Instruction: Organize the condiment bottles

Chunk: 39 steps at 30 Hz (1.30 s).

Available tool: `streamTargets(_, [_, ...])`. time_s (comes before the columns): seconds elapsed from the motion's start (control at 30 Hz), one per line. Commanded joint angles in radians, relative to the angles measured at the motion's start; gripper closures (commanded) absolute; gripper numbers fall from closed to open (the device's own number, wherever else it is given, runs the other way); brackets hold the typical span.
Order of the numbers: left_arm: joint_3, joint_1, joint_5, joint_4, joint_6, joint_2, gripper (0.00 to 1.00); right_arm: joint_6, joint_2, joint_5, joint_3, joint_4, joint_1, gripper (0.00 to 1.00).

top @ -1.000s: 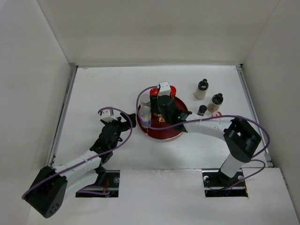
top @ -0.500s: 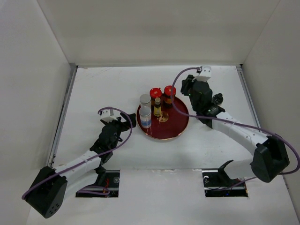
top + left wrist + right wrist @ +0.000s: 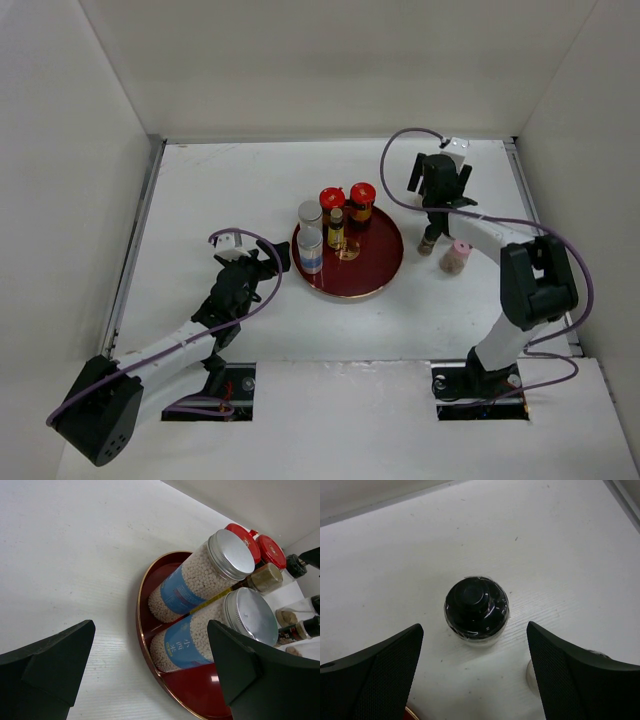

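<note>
Wide shot first: the white table (image 3: 220,190), and just left of centre the round dark-red tray (image 3: 372,262). It carries two silver-capped blue-labelled cylinders (image 3: 310,232), two red-capped jars (image 3: 346,198) and one small bottle (image 3: 336,226) between them.

The right gripper (image 3: 436,195) hangs over the table's far right, well clear of the tray's rim. Its jaws are spread wide with nothing in them. The left gripper (image 3: 272,260) sits at the tray's near-left edge, also fully spread and empty, so the right arm is plainly the nearer one for whatever stands on the right.

Now the relation that matters. In the right wrist view, a black-capped glass bottle (image 3: 476,611) stands upright on the table directly below the gripper. It is centred between the two fingers (image 3: 375,680) and touches neither. Its long axis points straight up at the camera, so I judge the next move a plain descent and squeeze across the body.

From overhead that bottle is hidden under the gripper, which is what the wrist camera adds.

The overhead view shows what the wrist misses. Another small black-capped bottle (image 3: 428,243) and a pink shaker (image 3: 455,257) wait just right of the tray, off it.

The left wrist view shows the cylinders close up.
</note>
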Motion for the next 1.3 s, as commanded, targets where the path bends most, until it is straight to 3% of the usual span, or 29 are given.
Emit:
streamTargets(0.0, [0.007, -0.005, 0.005, 0.05, 0.001, -0.031, 0.0, -0.006, 0.045, -0.043, 0.099, -0.015, -0.021, 0.12])
streamTargets(0.53, [0.013, -0.001, 0.0, 0.058, 0.002, 0.004, 0.0, 0.002, 0.174, -0.057, 0.184, -0.042, -0.055, 0.2])
streamTargets(0.6, [0.01, 0.003, -0.001, 0.056, 0.001, -0.002, 0.0, 0.002, 0.177, -0.059, 0.183, -0.044, -0.056, 0.25])
streamTargets(0.7, [0.012, 0.003, 0.005, 0.052, 0.004, -0.004, 0.0, 0.008, 0.172, -0.06, 0.18, -0.044, -0.056, 0.41])
streamTargets(0.77, [0.012, 0.003, 0.003, 0.05, 0.004, -0.008, 0.0, 0.014, 0.148, -0.06, 0.162, -0.024, -0.052, 0.49])
streamTargets(0.93, [0.012, 0.003, 0.006, 0.052, -0.001, -0.001, 0.0, 0.005, 0.022, -0.057, 0.102, 0.051, -0.041, 0.53])
streamTargets(1.27, [0.01, -0.002, 0.006, 0.049, -0.004, -0.018, 0.0, 0.054, -0.242, -0.042, -0.1, 0.074, 0.166, 0.54])
